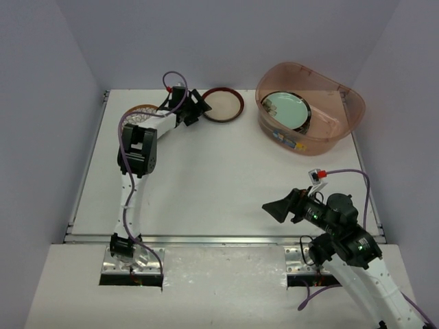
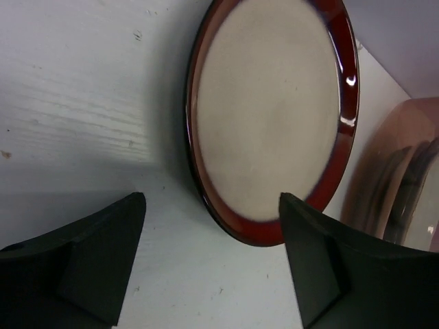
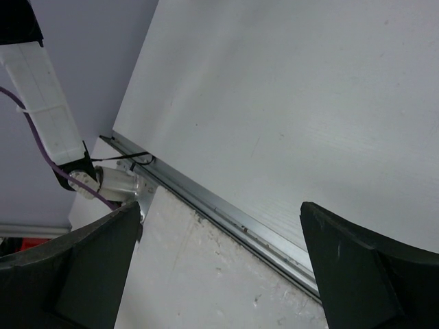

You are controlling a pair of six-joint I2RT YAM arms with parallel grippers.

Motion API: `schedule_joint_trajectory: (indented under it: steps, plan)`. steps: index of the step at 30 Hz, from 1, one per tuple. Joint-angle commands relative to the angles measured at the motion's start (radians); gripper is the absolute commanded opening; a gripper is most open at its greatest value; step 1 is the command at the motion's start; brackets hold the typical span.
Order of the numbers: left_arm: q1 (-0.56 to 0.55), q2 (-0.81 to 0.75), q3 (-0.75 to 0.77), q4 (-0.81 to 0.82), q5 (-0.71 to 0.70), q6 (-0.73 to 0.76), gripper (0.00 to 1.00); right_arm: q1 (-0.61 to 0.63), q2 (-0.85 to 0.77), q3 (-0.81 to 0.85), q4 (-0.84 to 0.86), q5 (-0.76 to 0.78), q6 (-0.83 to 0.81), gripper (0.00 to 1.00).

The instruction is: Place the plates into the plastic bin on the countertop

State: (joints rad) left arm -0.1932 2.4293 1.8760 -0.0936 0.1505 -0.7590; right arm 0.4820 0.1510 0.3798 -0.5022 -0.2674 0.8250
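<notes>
Top external view: the countertop (image 1: 226, 178) is white, with both arm bases at its near edge.
Dark-red rimmed plate (image 1: 223, 104): it lies flat near the far edge of the counter, about the middle of that edge, outside the bin.
Plastic bin (image 1: 322, 137): it stands at the far right corner, pinkish and translucent, with a small label on its near wall.
Mint green plate (image 1: 287, 110): it lies inside the bin, on top of something with a dark rim (I cannot tell which plate that is).
Brown-white floral plate (image 1: 137, 110): it is near the far left corner, and the left arm hides a part of it.
Left gripper (image 1: 194, 106): it is low, just beside the left rim of the dark-red rimmed plate, and holds nothing.
Left wrist view: the left gripper (image 2: 212, 202) has its fingers wide apart, and the dark-red rimmed plate (image 2: 271, 116) lies in front of the gap between them; I cannot tell whether a finger touches the rim. The plastic bin (image 2: 405, 178) shows at the right side.
Right gripper (image 1: 278, 208): it is above the near right part of the counter, well apart from the bin and from every plate.
Right wrist view: the right gripper (image 3: 221, 209) is spread wide and is empty; below it are the bare countertop (image 3: 309, 89) and the metal rail (image 3: 219, 205) along the near edge.
</notes>
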Motion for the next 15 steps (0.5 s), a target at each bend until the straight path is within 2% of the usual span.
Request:
schedule_joint_trajectory:
  steps: [1, 6, 8, 13, 15]
  plan:
    - [0.022, 0.102, 0.060, -0.080, -0.006, -0.010, 0.70, 0.001, 0.006, 0.024, -0.008, -0.033, 0.023, 0.99]
    - [0.031, 0.140, 0.087, -0.089, 0.009, -0.042, 0.39, 0.000, 0.002, 0.007, -0.027, 0.005, 0.017, 0.99]
    - [0.031, 0.155, 0.129, -0.103, 0.020, -0.037, 0.37, 0.001, 0.005, 0.007, -0.027, 0.004, 0.016, 0.99]
    - [0.029, 0.208, 0.208, -0.132, 0.058, -0.028, 0.18, 0.001, 0.024, 0.007, -0.027, 0.009, 0.014, 0.99]
    - [0.030, 0.234, 0.245, -0.136, 0.080, -0.026, 0.14, 0.002, 0.030, 0.004, -0.022, 0.006, 0.016, 0.99]
